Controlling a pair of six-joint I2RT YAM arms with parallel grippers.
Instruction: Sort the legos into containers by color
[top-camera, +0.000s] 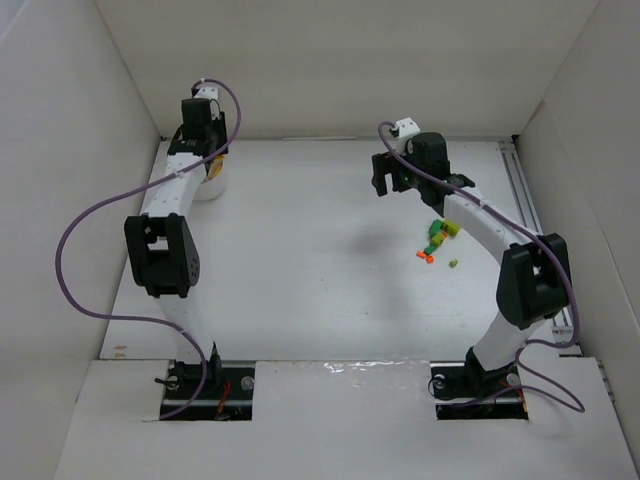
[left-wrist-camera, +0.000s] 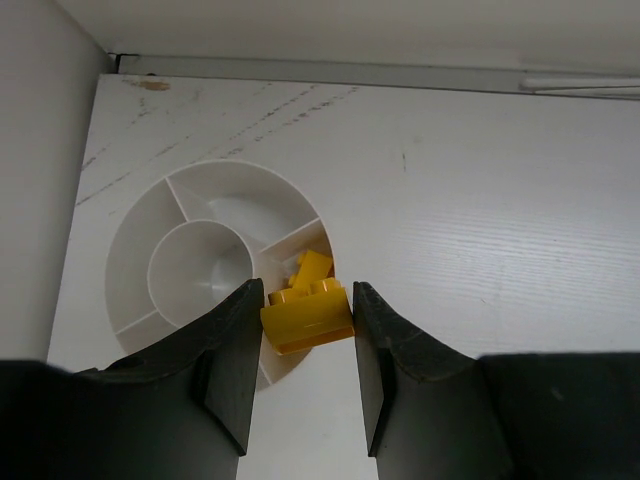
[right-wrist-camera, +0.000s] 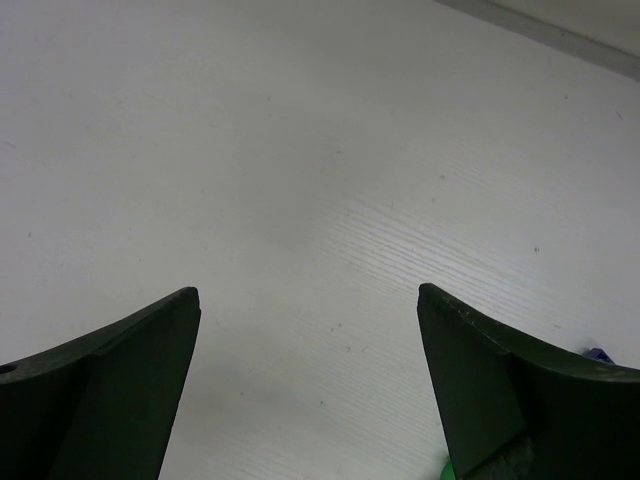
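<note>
My left gripper (left-wrist-camera: 307, 296) is shut on a yellow lego brick (left-wrist-camera: 308, 318) and holds it over the near rim of the round white sectioned container (left-wrist-camera: 135, 245). Another yellow lego (left-wrist-camera: 314, 265) lies in the section just beyond the held one. In the top view this gripper (top-camera: 213, 143) is at the far left, over the container (top-camera: 212, 186). My right gripper (right-wrist-camera: 308, 293) stands open over bare table with nothing between its fingers. In the top view it (top-camera: 386, 180) hangs left of and beyond a small heap of legos (top-camera: 437, 240) in green, yellow and orange.
White walls enclose the table on three sides; the left wall stands close beside the container. A metal rail (top-camera: 522, 190) runs along the right edge. A green scrap (right-wrist-camera: 447, 470) and a blue scrap (right-wrist-camera: 597, 354) peek past my right finger.
</note>
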